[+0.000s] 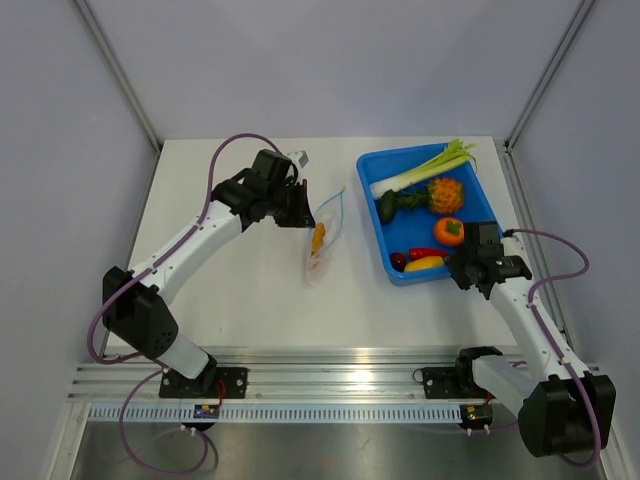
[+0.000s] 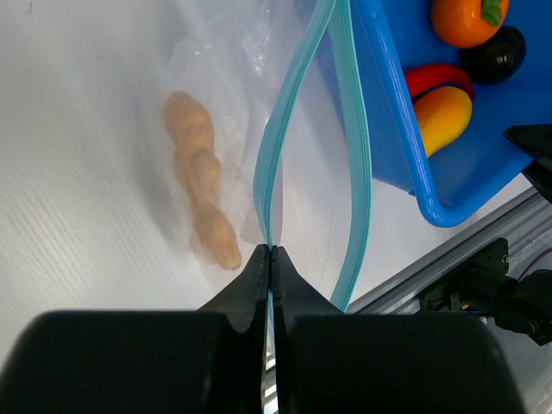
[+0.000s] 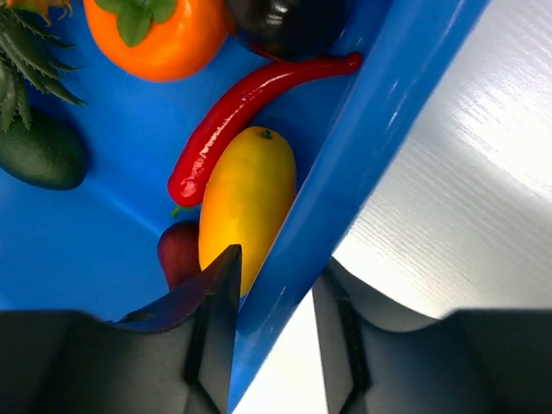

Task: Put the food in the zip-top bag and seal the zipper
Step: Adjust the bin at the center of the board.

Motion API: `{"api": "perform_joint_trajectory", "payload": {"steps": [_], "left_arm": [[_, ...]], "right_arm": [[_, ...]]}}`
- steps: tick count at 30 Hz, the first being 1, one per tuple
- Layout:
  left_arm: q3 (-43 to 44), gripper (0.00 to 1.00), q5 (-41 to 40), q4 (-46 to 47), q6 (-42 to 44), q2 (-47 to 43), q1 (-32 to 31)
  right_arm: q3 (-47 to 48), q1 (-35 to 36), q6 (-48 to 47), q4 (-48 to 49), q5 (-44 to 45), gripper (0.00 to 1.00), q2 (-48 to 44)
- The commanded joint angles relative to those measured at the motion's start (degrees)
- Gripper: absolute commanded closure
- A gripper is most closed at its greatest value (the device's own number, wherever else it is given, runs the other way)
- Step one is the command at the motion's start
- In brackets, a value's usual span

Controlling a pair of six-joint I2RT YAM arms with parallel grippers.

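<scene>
The clear zip-top bag [image 1: 330, 215] is held up over the table left of the blue tray, with a lumpy orange cluster [image 1: 318, 238] inside it, also seen in the left wrist view [image 2: 203, 198]. My left gripper [image 1: 304, 214] is shut on one strip of the blue-green zipper [image 2: 268, 155]; the other strip [image 2: 359, 155] bows away, so the mouth gapes. My right gripper [image 3: 276, 280] is open and straddles the tray's near wall [image 3: 371, 129], one finger inside by the yellow oblong piece [image 3: 246, 198]. A red chili [image 3: 250, 99] lies beside it.
The blue tray [image 1: 400, 270] also holds a leek [image 1: 420, 170], a pineapple [image 1: 446, 192], a round orange fruit [image 1: 450, 231], a dark green piece [image 3: 39, 151] and a dark red piece [image 3: 178, 254]. Aluminium rails [image 1: 330, 385] run along the near edge.
</scene>
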Motion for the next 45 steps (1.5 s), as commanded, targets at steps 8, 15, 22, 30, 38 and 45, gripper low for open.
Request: {"api": "perform_joint_trajectory", "payload": {"steps": [8, 15, 22, 30, 38, 45], "left_arm": [[0.36, 1.0, 2.04, 2.52, 0.97, -1.65, 0.15], [0.01, 1.0, 2.03, 2.79, 0.88, -1.56, 0.15], [-0.52, 1.0, 1.42, 2.96, 1.05, -1.92, 0.15], [-1.31, 1.0, 1.33, 3.31, 0.97, -2.18, 0.15], [-1.75, 1.0, 1.68, 3.67, 0.88, -1.92, 0.15], [-1.75, 1.0, 0.98, 3.31, 1.06, -2.01, 0.15]], "right_arm": [[6.18, -0.33, 0.66, -3.62, 5.68, 1.0, -3.86], [16.79, -0.33, -3.01, -10.57, 8.58, 1.0, -1.5], [35.34, -0.33, -15.14, -25.5, 16.31, 1.0, 10.97], [55.12, -0.33, -26.84, -37.99, 18.87, 1.0, 21.62], [60.95, -0.33, -27.73, -40.11, 15.97, 1.0, 25.14], [50.85, -0.25, -24.05, -33.88, 14.65, 1.0, 20.67]]}}
